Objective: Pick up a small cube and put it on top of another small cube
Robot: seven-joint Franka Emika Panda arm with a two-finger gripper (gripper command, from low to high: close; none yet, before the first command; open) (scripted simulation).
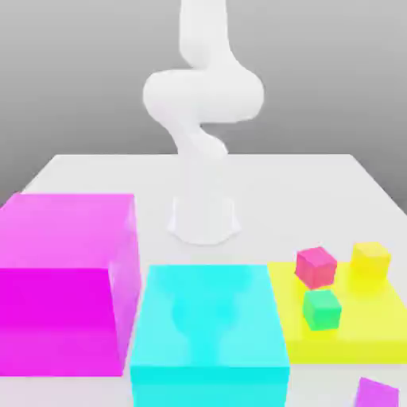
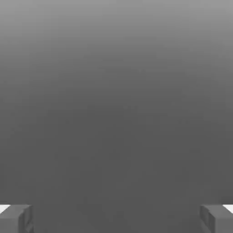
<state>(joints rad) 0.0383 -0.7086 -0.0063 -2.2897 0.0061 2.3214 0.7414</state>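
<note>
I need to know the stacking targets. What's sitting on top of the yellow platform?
On the yellow platform sit three small cubes: pink, yellow and green. None is stacked; nothing there is covered.

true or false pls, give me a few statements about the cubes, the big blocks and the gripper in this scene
1. The small purple cube sits on the yellow slab. False: it lies on the table, off the slab.
2. The pink cube, green cube and yellow cube are on the yellow slab. True.
3. The gripper holds a cube. False: its fingers stand apart with nothing between.
4. The cyan block stands between the magenta block and the yellow slab. True.
</note>
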